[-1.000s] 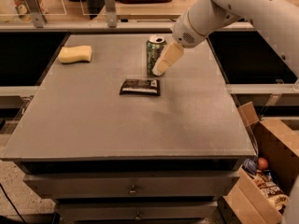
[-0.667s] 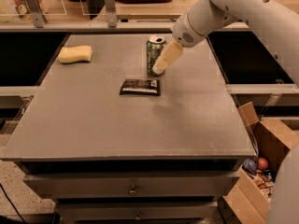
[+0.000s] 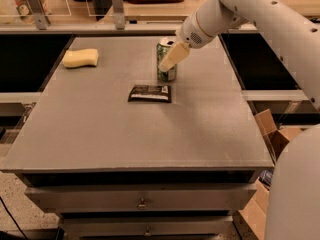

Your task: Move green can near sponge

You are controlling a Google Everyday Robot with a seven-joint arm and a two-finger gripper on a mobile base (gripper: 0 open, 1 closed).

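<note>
The green can (image 3: 163,50) stands upright on the grey table (image 3: 150,139), at the far middle. My gripper (image 3: 168,64) hangs from the white arm (image 3: 235,9) coming in from the upper right and sits right at the can, covering part of its front and right side. The can rests on the table. The pale yellow sponge (image 3: 80,58) lies at the far left of the table, well to the left of the can and apart from it.
A flat dark packet (image 3: 150,93) lies just in front of the can. A metal post (image 3: 117,6) and clear panels stand along the back edge. Dark recesses flank the table. A cardboard box (image 3: 267,129) sits on the floor at the right.
</note>
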